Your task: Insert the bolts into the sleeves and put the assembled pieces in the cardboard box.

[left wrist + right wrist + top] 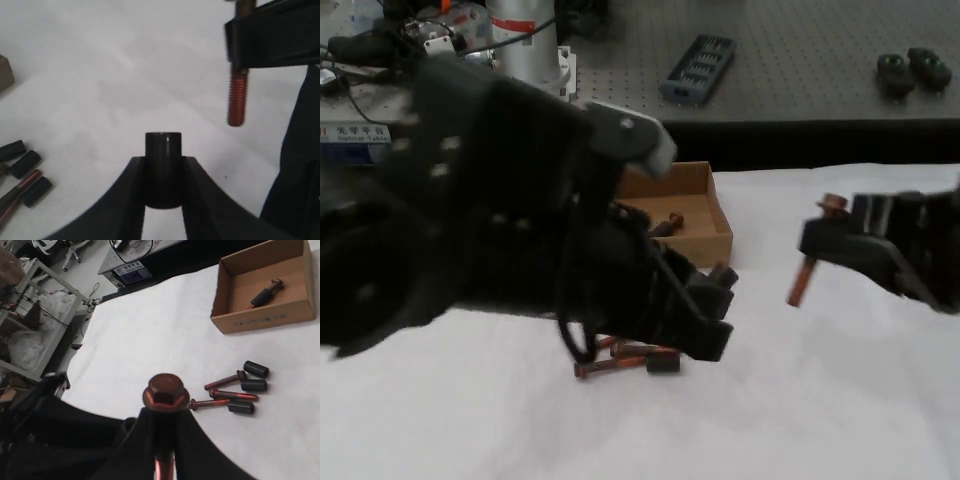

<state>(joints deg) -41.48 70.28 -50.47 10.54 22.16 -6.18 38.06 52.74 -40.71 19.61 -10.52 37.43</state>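
My left gripper is shut on an upright black sleeve, held above the white cloth. My right gripper is shut on a copper bolt just below its hex head. In the left wrist view the bolt's threaded end hangs a little to one side of the sleeve's mouth and above it. The bolt hangs tilted from the right gripper, apart from the left gripper. The cardboard box holds one assembled piece.
Three loose bolts and three black sleeves lie together on the cloth near the box, under the left arm in the high view. A dark bench with tools stands behind. The cloth to the right of the box lies bare.
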